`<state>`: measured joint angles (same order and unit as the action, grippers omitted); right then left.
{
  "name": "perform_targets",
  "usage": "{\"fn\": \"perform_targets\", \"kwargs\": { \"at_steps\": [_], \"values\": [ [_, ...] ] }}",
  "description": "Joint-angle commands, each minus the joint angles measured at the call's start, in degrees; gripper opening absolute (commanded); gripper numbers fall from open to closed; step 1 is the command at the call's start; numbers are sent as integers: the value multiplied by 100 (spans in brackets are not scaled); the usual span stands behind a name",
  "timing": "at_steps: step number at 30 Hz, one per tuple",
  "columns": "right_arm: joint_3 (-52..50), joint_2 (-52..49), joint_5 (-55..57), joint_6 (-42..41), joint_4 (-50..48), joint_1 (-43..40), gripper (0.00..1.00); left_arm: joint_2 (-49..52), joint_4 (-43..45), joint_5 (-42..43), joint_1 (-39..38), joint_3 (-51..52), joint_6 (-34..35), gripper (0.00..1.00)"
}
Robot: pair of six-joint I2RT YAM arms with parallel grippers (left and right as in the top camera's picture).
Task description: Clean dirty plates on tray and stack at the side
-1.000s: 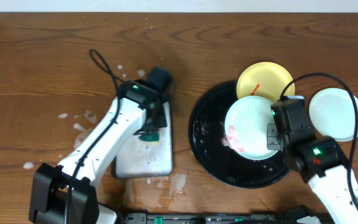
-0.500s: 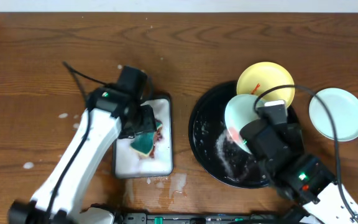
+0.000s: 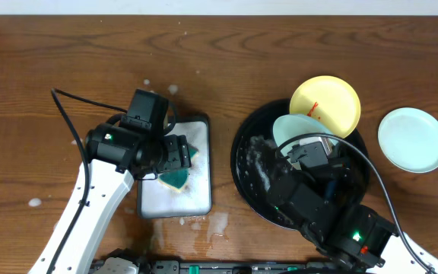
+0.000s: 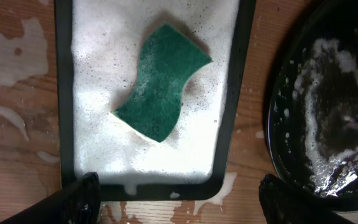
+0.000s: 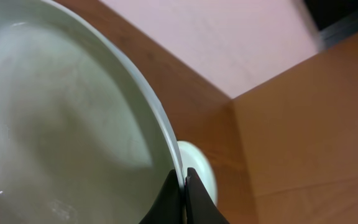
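The right arm [image 3: 318, 205] leans over the black tray [image 3: 240, 176], so I can't see much of the tray's middle or its 3 o'clock side. It also hides most of the green plate [image 3: 299, 128]. Only the top edge peeks out, so from above I can't tell if any red is on it. The right jaws are hidden from above too, but the wrist camera shows them pinched shut on that plate's rim, with the plate tipped up. The left jaws are cut off at the bottom of their own camera. Just two dark tips show, wide apart and holding nothing.

A second ago the left jaws were closed on the sponge [image 4: 163, 90]. Now they have let go and it lies by itself. The green plate lay flat in the black tray then, with its red smears showing. Now it is tilted (and the arm has swung over it).

The sponge rests on white foam in the sponge tray [image 3: 182, 202], at 9 o'clock from the black tray. The black tray has wet suds in it. The yellow plate [image 3: 325, 103], with a red mark, sits on the tray's rim at 1 o'clock. The second green plate [image 3: 413, 139] lies on the table [image 3: 52, 61] at 3 o'clock, a little apart from the tray.
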<state>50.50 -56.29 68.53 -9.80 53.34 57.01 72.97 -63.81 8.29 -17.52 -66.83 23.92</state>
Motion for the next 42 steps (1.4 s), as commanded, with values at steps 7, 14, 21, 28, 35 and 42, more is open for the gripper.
{"fn": "perform_targets", "kwargs": {
  "at_steps": [7, 14, 21, 28, 35, 42],
  "values": [
    [9, 42, 671, 282, -26, 120, 1, 0, -20, 9, 15, -9, -33, 82],
    [9, 42, 669, 282, -26, 120, 1, 0, -20, 9, 15, -9, -33, 82],
    [9, 42, 669, 280, -131, 120, 1, 0, -20, 9, 15, -9, -33, 82],
    [9, 42, 660, 55, -190, 116, 1, 0, -20, 9, 15, -9, -33, 82],
    [7, 42, 94, -564, -168, -46, 1, 0, -20, 9, 15, -9, -33, 82],
    [9, 42, -3377, -2144, -140, -2024, 1, 0, -20, 9, 15, -9, -33, 82]
  ]
}}
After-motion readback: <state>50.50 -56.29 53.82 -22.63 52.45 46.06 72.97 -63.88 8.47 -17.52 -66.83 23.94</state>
